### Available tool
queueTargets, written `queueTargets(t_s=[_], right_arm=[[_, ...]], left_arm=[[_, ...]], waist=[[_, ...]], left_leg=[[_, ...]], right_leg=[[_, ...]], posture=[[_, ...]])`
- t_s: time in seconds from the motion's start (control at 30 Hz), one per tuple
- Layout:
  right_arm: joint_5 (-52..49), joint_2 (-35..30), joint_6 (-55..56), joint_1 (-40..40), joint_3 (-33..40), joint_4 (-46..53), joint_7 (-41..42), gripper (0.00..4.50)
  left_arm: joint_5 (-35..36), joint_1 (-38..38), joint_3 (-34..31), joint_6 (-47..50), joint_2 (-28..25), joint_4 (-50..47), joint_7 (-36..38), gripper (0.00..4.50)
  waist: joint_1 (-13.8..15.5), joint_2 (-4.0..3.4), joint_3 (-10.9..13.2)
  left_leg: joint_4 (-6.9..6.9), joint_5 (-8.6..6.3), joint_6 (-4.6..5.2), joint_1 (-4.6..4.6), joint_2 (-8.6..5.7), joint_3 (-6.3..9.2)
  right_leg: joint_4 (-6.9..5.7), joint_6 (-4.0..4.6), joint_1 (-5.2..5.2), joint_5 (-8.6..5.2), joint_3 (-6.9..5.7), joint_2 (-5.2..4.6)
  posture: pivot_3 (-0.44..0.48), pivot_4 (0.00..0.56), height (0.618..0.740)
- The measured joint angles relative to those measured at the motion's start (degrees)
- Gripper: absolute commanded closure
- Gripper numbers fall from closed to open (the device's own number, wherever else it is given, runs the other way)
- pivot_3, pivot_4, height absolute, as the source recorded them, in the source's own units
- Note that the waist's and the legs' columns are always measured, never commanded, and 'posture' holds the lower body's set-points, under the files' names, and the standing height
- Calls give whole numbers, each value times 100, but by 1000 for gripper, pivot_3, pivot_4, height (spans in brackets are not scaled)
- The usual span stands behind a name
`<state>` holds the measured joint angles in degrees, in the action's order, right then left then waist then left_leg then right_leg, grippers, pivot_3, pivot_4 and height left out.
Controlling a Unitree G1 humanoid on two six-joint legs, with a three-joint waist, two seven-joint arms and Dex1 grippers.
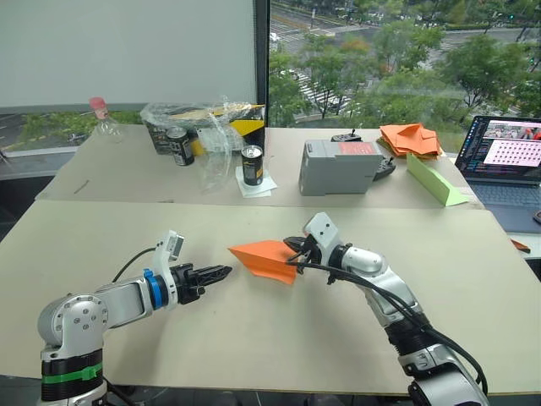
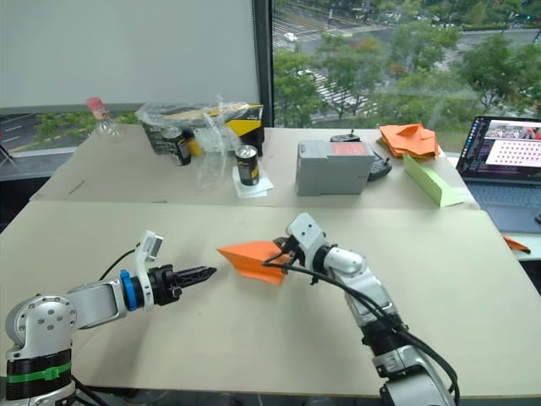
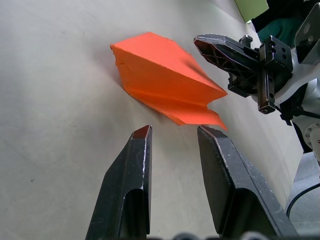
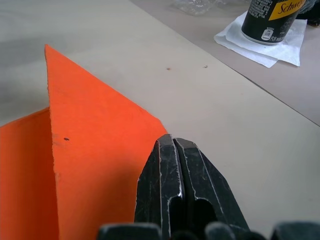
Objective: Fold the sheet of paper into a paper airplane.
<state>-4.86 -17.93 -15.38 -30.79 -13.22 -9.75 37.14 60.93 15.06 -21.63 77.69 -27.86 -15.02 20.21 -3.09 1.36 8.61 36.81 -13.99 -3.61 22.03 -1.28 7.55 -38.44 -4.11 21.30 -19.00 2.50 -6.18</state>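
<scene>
**Orange dart between two grippers**

The left gripper (image 1: pixel 221 272) hovers low over the near table (image 1: pixel 254 355), fingers slightly parted, just short of the paper airplane (image 1: pixel 264 258). The right gripper (image 1: pixel 294 248), fingers pressed together, touches the dart's opposite edge.

Upper-floor office or lab, tables (image 1: pixel 127 245) covered in board, open laptop (image 1: pixel 505 161) at 2 o'clock, big window (image 1: pixel 397 59), treetops seen below
</scene>
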Motion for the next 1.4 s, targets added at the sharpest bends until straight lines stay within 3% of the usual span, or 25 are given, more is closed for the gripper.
queueTargets(t_s=[0.87,1.4], right_arm=[[14,-144,-291,487,-325,731,835,4445],[-265,8,-248,586,-242,1184,903,4445]], left_arm=[[3,-52,-6,-9,-33,-5,-2,2982],[2,-52,-6,-11,-40,-5,-3,2982]], waist=[[-37,0,0],[-35,0,0]], left_leg=[[0,-1,2,-1,0,1],[0,-2,3,-1,0,3]], right_leg=[[-3,0,0,0,0,0],[-4,0,0,0,-1,0]], posture=[[0,150,740],[0,150,740]])
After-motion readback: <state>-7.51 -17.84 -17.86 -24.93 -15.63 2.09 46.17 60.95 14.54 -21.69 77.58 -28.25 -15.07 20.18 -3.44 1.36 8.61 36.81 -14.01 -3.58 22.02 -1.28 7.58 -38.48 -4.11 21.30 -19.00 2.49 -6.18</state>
